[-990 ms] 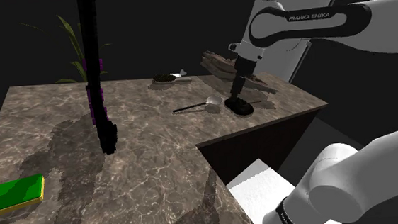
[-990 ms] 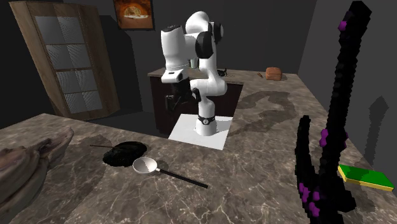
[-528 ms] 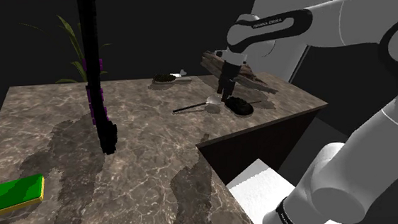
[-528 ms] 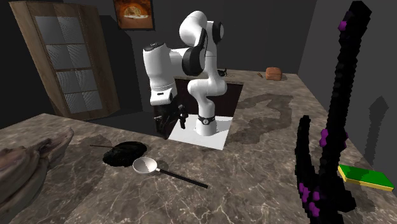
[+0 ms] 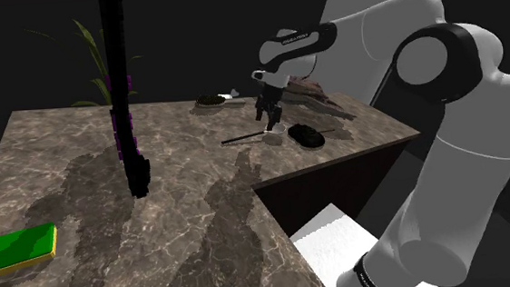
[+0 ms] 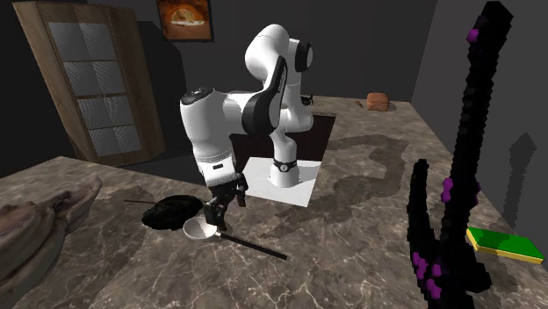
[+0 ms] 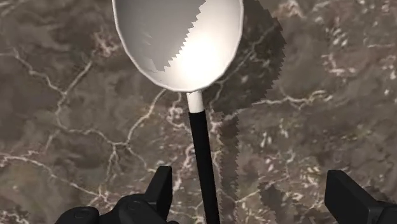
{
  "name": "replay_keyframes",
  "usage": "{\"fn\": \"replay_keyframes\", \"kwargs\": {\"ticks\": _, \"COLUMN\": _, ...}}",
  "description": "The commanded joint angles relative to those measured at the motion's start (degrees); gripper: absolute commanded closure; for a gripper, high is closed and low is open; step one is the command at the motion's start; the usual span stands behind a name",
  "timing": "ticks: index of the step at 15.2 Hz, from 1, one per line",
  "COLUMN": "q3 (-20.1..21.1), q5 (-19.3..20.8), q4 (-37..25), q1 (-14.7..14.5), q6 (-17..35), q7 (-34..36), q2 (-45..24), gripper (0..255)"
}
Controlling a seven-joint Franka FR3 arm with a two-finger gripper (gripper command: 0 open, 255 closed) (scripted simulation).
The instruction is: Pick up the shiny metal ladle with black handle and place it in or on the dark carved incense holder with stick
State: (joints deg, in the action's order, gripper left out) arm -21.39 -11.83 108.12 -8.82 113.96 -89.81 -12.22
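Ladle point(image 7: 184, 63) lies flat on the countertop point(image 5: 63, 150) toward its far-right corner in the shoulder view, bowl just beside the incense holder point(image 6: 171, 211); gripper point(image 7: 251, 191) hovers over the handle, fingers spread, nothing held, so this looks like pre-grasp and next is centre, descend, clamp the handle.

A home: marble counter point(image 6: 351, 230), glass-fronted wooden cabinet point(image 6: 92, 83), framed picture point(image 6: 185, 17)

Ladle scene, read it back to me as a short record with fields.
ladle: lying flat on the marble counter, bowl next to the incense holder
gripper: open, just above the ladle
handle: black, between the fingers, not clasped
held: nothing
task state: ladle not yet picked up
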Motion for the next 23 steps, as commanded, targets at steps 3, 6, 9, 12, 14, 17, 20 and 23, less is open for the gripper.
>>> {"fn": "replay_keyframes", "kwargs": {"ticks": 3, "q3": 1.52, "q5": -2.05, "q4": -5.12, "q1": 1.02, "q6": 0.56, "q7": -6.82, "q2": -6.55, "gripper": 0}}
{"fn": "replay_keyframes", "kwargs": {"ticks": 6, "q3": 1.77, "q5": -2.51, "q4": -3.76, "q1": 0.96, "q6": 2.60, "q7": -7.12, "q2": -7.28, "gripper": 0}}
{"fn": "replay_keyframes", "kwargs": {"ticks": 9, "q3": 2.03, "q5": -3.03, "q4": -2.53, "q1": 0.91, "q6": 4.60, "q7": -7.45, "q2": -8.11, "gripper": 0}}
{"fn": "replay_keyframes", "kwargs": {"ticks": 12, "q3": 2.08, "q5": -3.13, "q4": -2.30, "q1": 0.91, "q6": 4.98, "q7": -7.52, "q2": -8.28, "gripper": 0}}
{"fn": "replay_keyframes", "kwargs": {"ticks": 14, "q3": 2.08, "q5": -3.13, "q4": -2.31, "q1": 0.91, "q6": 4.98, "q7": -7.52, "q2": -8.28, "gripper": 0}}
{"fn": "replay_keyframes", "kwargs": {"ticks": 17, "q3": 2.08, "q5": -3.13, "q4": -2.31, "q1": 0.91, "q6": 4.97, "q7": -7.52, "q2": -8.28, "gripper": 0}}
{"fn": "replay_keyframes", "kwargs": {"ticks": 20, "q3": 2.08, "q5": -3.13, "q4": -2.31, "q1": 0.91, "q6": 4.97, "q7": -7.52, "q2": -8.28, "gripper": 255}}
{"fn": "replay_keyframes", "kwargs": {"ticks": 23, "q3": 2.08, "q5": -3.13, "q4": -2.27, "q1": 0.91, "q6": 5.00, "q7": -7.53, "q2": -8.27, "gripper": 255}}
